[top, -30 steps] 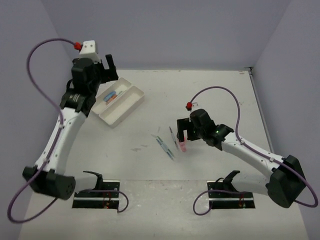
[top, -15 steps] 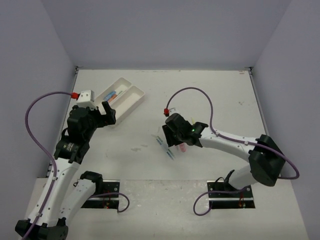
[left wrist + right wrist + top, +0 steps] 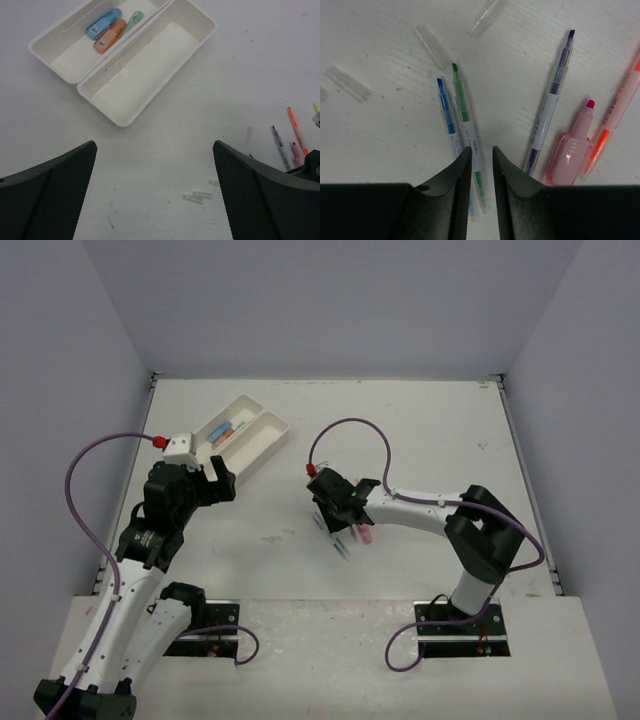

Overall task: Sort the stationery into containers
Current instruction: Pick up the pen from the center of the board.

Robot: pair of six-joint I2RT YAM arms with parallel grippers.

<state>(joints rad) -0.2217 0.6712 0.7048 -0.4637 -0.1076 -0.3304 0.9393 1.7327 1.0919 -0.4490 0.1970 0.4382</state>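
My right gripper (image 3: pixel 481 150) is low over the loose stationery, its jaws narrowed around the rear of a thin green pen (image 3: pixel 465 112), with a small gap still showing beside the pen. A blue pen (image 3: pixel 447 112) lies just left of it and partly under the left finger. To the right lie a dark blue pen (image 3: pixel 552 97), a stubby pink marker (image 3: pixel 570 150) and an orange pen (image 3: pixel 615 112). The two white containers (image 3: pixel 145 65) stand side by side; one holds blue (image 3: pixel 104 23), orange (image 3: pixel 110 36) and green (image 3: pixel 134 21) markers. My left gripper (image 3: pixel 155 200) hovers open, short of the containers.
Clear plastic caps (image 3: pixel 432 47) are scattered on the table beyond the pens, and nothing is between my left fingers. The containers (image 3: pixel 245 440) sit at the back left, near the left wall.
The right arm has reached left and down onto the pens and its jaws have narrowed from wide open. The left arm has drawn back from the containers toward the near edge.
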